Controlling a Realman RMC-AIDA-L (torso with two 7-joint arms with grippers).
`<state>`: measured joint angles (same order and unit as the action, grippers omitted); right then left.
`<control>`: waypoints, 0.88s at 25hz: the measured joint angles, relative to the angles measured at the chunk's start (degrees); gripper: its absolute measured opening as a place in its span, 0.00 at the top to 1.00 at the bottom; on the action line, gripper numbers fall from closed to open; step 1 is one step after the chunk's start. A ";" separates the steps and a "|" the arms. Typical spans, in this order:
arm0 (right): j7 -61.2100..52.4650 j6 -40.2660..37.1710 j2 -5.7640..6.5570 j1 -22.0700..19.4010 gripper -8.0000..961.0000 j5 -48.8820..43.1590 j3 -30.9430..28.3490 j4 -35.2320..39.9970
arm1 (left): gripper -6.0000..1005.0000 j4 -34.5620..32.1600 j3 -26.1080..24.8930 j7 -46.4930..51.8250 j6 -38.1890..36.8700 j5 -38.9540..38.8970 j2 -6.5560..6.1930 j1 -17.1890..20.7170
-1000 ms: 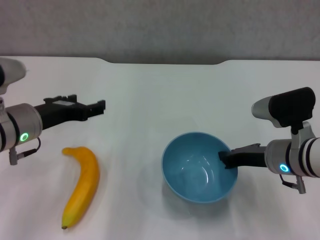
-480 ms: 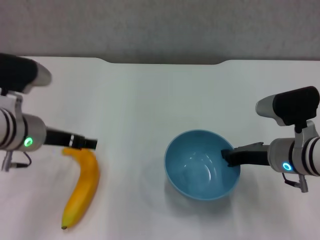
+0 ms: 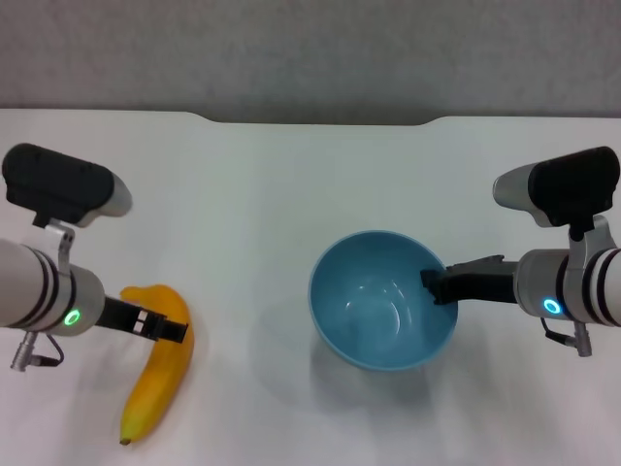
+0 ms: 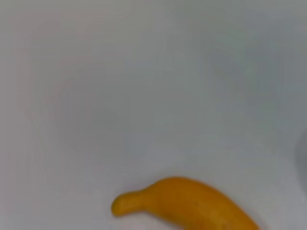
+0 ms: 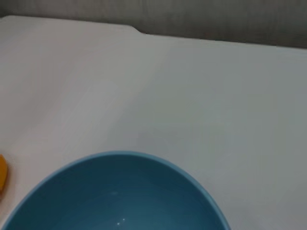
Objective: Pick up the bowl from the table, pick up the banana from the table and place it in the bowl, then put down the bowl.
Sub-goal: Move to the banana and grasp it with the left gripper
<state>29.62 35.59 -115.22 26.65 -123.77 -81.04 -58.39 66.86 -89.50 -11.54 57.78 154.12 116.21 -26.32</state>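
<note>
The right end effector [image 3: 434, 284] pinches the near-right rim of the bowl [image 3: 383, 313], one finger inside and the rest outside, and from the shadow beneath, the bowl seems held slightly off the tabletop [image 3: 291, 175], though the head view does not make that certain. The left end effector [image 3: 165, 328] sits directly over the upper part of the banana [image 3: 160, 364], which lies flat on the tabletop well to the left of the bowl. Whether the left fingers are spread around the fruit or already pressed onto it, I cannot tell.

The main risk sits at the banana. The contact point is near its stem end rather than its middle, so if lifted from there the long lower part may swing down and twist out of the grip. Its smooth curved skin may also let it slide or roll if the fingers close off-centre.

The bowl is a second concern. A glossy rim held from one side only can tip or slip, and dropping the banana in on the far side would add a turning load against that single pinch.
</note>
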 joint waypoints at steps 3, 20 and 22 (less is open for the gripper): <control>0.02 0.00 0.00 -0.41 0.97 -0.17 -0.33 -0.21 | 0.15 -0.40 2.95 2.77 0.43 1.72 0.03 -0.80; 0.17 -0.33 0.00 -0.49 0.97 -0.33 -1.39 -1.21 | 0.15 -2.84 4.24 4.55 1.07 0.06 0.24 -1.93; 0.18 -0.41 0.00 -0.44 0.97 -0.33 -1.40 -1.21 | 0.15 -3.84 4.58 4.60 0.13 0.06 0.24 -2.04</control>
<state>29.80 35.18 -115.22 26.21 -124.10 -82.44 -59.60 63.02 -84.92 -6.94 57.90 154.18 116.46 -28.36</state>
